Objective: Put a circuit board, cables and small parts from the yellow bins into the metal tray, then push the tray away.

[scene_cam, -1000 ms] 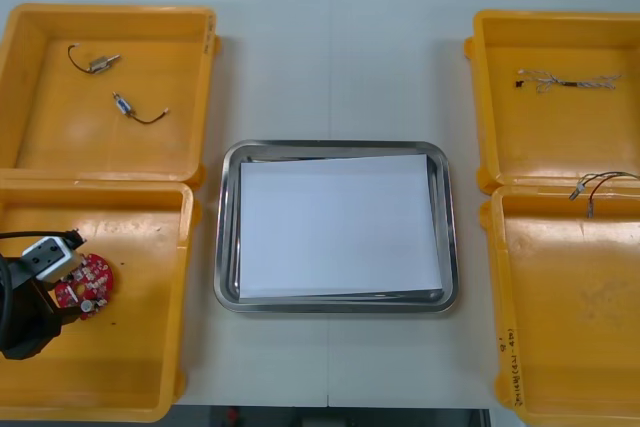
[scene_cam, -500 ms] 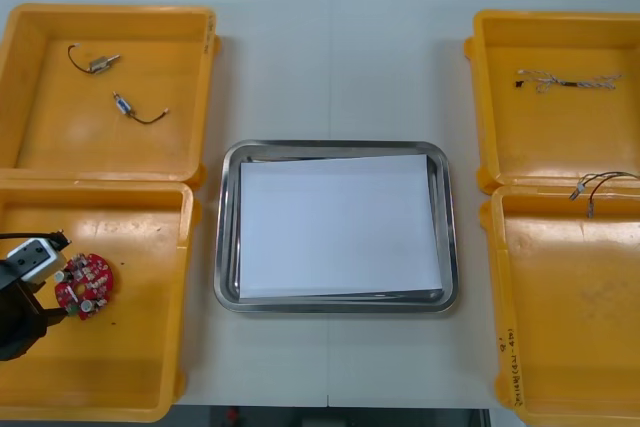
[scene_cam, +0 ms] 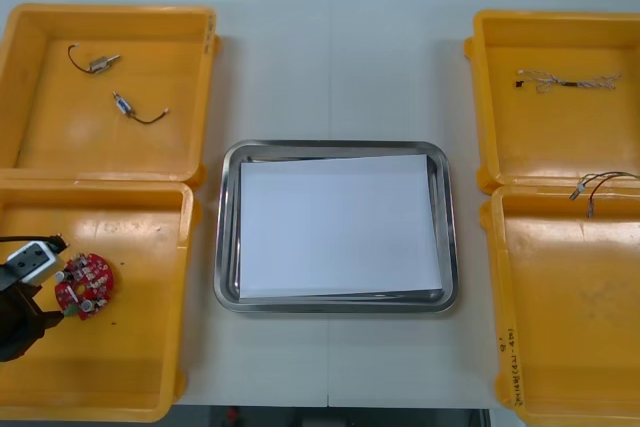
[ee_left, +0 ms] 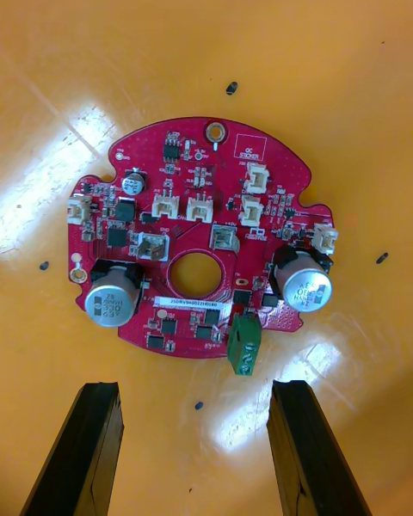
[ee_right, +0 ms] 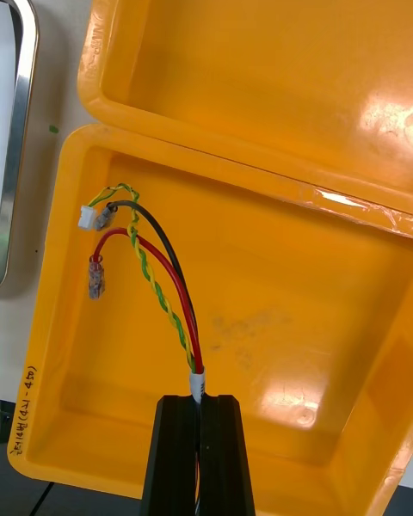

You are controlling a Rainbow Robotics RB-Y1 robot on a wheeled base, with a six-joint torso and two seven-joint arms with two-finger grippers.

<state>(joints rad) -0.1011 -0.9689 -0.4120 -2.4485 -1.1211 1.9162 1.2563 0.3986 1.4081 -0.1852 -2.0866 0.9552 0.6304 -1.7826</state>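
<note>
**Left hand open at the board, right hand holding a cable**

My left hand hangs in the near left yellow bin with its fingers wide apart. The round red circuit board lies flat on the bin floor just beyond them, not touched. My right hand is closed on one end of the red, black and yellow-green cable, over the near right bin. Between the bins, on the tabletop, the metal tray holds a white sheet. In the far left bin lie two small metal parts.
</note>
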